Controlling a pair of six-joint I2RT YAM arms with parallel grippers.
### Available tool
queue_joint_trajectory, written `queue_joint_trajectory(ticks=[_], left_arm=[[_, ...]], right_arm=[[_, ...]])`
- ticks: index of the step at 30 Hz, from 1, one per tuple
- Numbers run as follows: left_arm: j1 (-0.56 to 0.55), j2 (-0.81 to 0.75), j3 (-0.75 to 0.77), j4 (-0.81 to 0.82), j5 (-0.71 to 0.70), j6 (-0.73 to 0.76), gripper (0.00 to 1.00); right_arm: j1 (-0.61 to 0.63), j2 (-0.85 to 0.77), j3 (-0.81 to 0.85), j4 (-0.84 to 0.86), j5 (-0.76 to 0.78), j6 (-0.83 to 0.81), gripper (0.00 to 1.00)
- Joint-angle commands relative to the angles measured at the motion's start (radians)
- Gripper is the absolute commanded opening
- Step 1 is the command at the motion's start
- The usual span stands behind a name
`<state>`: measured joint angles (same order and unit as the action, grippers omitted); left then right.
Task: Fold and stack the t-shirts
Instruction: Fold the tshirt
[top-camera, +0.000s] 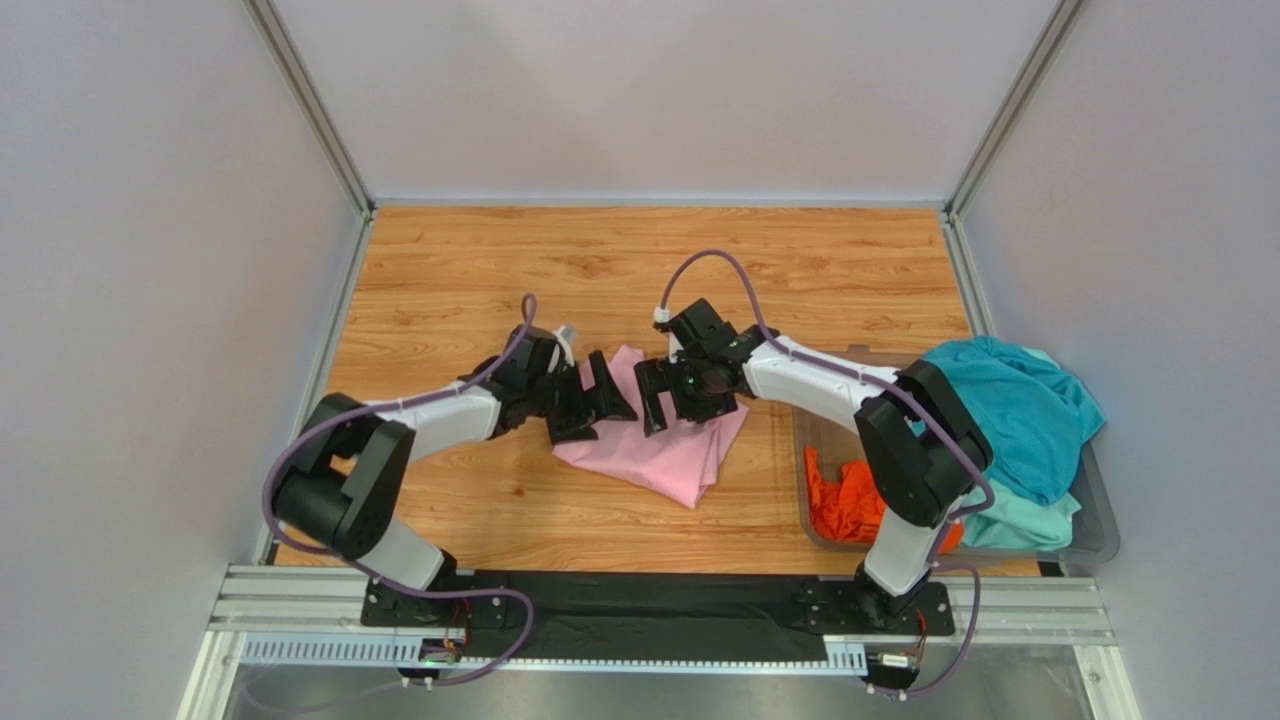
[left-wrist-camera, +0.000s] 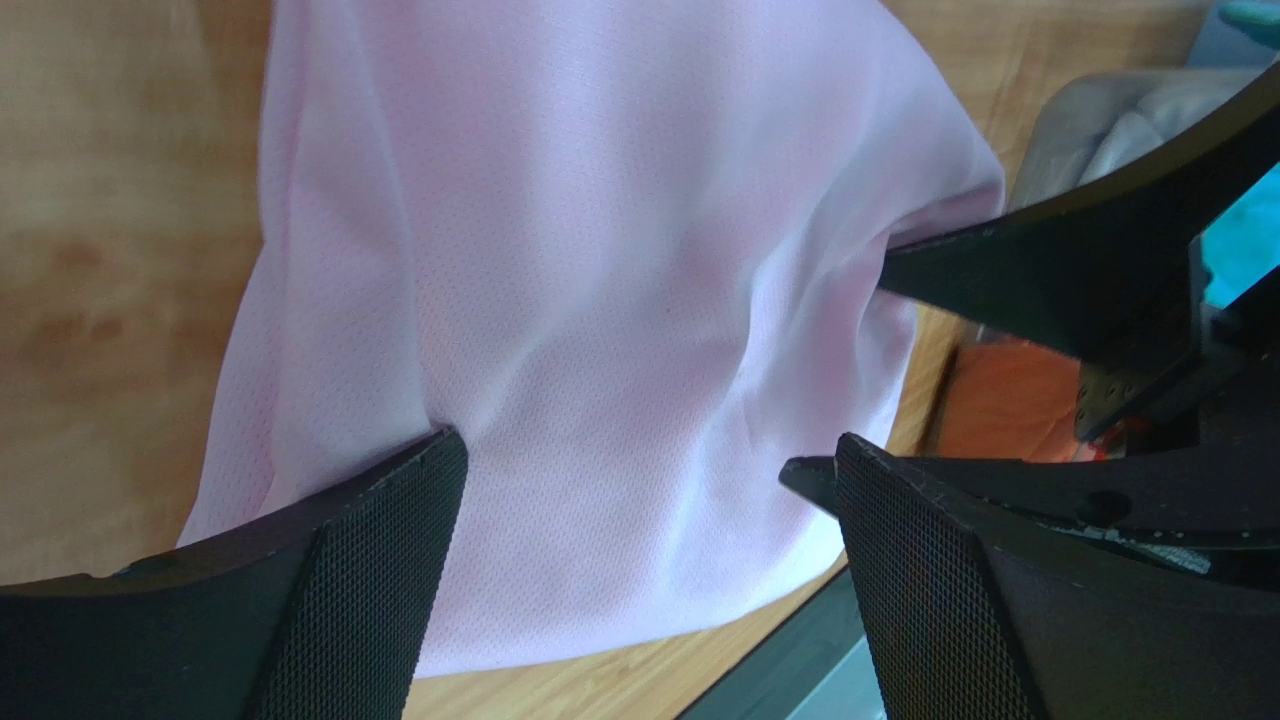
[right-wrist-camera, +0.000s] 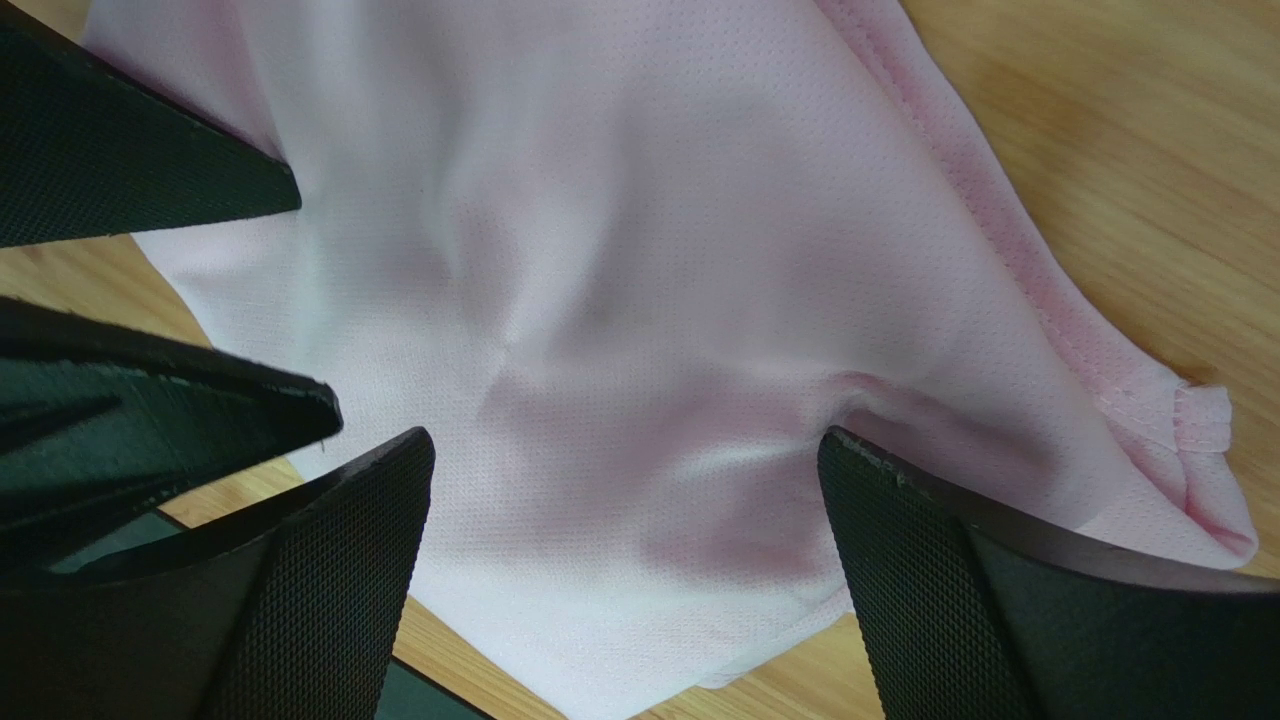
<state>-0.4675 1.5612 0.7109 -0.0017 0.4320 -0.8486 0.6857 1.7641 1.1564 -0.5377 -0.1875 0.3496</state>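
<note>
Up top, we see the pink shirt (top-camera: 669, 450) on the surface (top-camera: 451, 285), orange shirt (top-camera: 842, 503) and teal shirt (top-camera: 1022, 405) heaped right of it. All views show left end effector (left-wrist-camera: 646, 465) and right end effector (right-wrist-camera: 624, 450) gaping over it, holding nothing; from above, its far edge is hidden.

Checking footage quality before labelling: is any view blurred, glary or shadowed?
Top external: sharp, evenly lit, no glare. Left wrist: pink t-shirt weave crisp, far right background soft. Right wrist: crisp, with soft shadow on the cloth near the right gripper.
</note>
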Motion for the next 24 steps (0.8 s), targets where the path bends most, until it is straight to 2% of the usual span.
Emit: queue_joint_trajectory(ticks=[1,2,3,5,6,8,9,12,15,16,22,24], left_arm=[[-0.032,-0.135,-0.158,-0.092,-0.055,-0.027,1.0],[-0.058,-0.186,-0.189,-0.109,-0.071,-0.036,1.0],[-0.075,-0.307,-0.217,-0.141,-0.111,-0.056,1.0],[-0.126,-0.444,-0.267,-0.268,-0.159,-0.076,1.0],[-0.141,-0.587,-0.278,-0.353,-0.203,-0.09,1.0],[-0.154,-0.718,-0.272,-0.44,-0.239,-0.092,1.0],[-0.155,-0.831,-0.266,-0.481,-0.289,-0.086,1.0],[-0.154,-0.97,-0.211,-0.653,-0.43,-0.057,1.0],[-0.148,-0.974,-0.192,-0.713,-0.6,-0.07,1.0],[-0.137,-0.954,-0.186,-0.712,-0.605,-0.066,1.0],[0.05,-0.672,-0.122,-0.571,-0.445,0.042,1.0],[0.098,-0.568,-0.107,-0.499,-0.379,0.066,0.94]], right_arm=[[0.066,0.005,0.049,-0.016,0.023,-0.084,1.0],[0.078,0.002,0.048,-0.018,0.032,-0.095,1.0],[0.109,-0.008,0.048,-0.021,0.045,-0.095,1.0],[0.138,-0.034,0.04,-0.027,0.086,-0.096,1.0],[0.159,-0.069,0.037,-0.03,0.089,-0.095,1.0],[0.178,-0.118,0.022,-0.034,0.109,-0.077,1.0],[0.184,-0.176,0.013,-0.03,0.108,-0.058,1.0],[0.183,-0.289,-0.049,0.001,0.125,-0.002,1.0],[0.181,-0.331,-0.084,0.025,0.157,0.029,1.0],[0.179,-0.327,-0.081,0.019,0.164,0.034,1.0],[0.114,-0.217,-0.034,0.005,0.154,0.042,0.96],[0.077,-0.171,-0.023,0.019,0.139,0.037,0.93]])
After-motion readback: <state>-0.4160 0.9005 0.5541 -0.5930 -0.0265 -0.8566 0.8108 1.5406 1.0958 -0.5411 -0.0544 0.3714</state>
